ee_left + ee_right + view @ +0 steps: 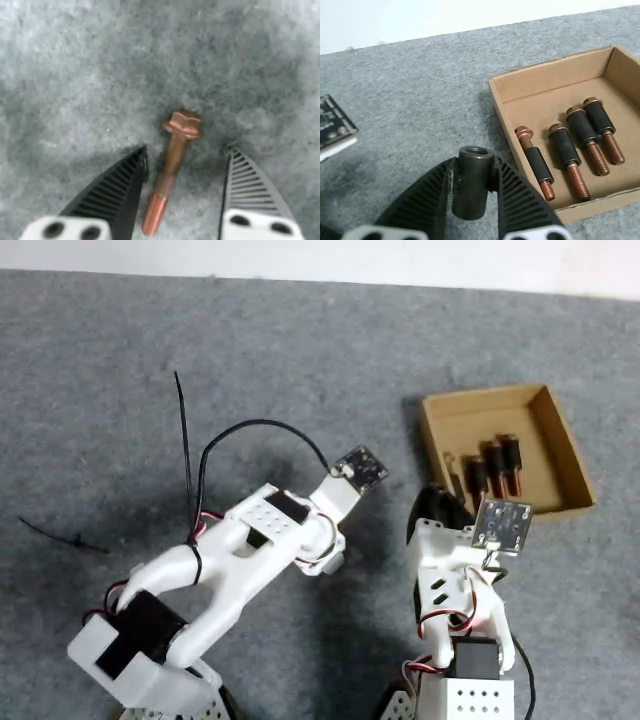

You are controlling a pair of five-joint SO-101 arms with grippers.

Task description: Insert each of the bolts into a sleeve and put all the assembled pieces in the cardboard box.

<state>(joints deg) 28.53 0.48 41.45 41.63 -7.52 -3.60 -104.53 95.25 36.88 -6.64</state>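
Left claw: my left claw [187,150] hangs low over the tabletop [75,60], spread wide and gripping nothing. One of its dark ribbed fingers [120,185] stands on either side of a loose bolt.
Loose bolt: the copper-coloured bolt [172,165] lies flat on the grey felt-like covering between those fingers. Its flanged hex head points away from my wrist and its threaded end points toward it. The shaft lies just beside one finger and well apart from the other.
Right claw: my right claw [473,165] is closed on a black sleeve [471,195], with a ribbed finger pressed against each side.
Sleeve: it is a dark cylinder held above the tabletop, and its hollow end faces my wrist camera.
Cardboard box: the cardboard box [545,80] is shallow and open-topped. It sits on the tabletop near my right claw, and in the high view it [575,455] is at the right, just beyond my right arm [465,570].
Assembled pieces: four assembled pieces [567,160] lie side by side on the box floor. Each is a copper bolt wearing a black sleeve, with its head pointing away from my base and bare thread sticking out toward the near wall.
Left arm: my left arm [250,550] stretches diagonally toward the middle of the tabletop, well apart from the box.
Other: a thin black cable tie [60,533] lies on the covering beyond my left arm's outer side.
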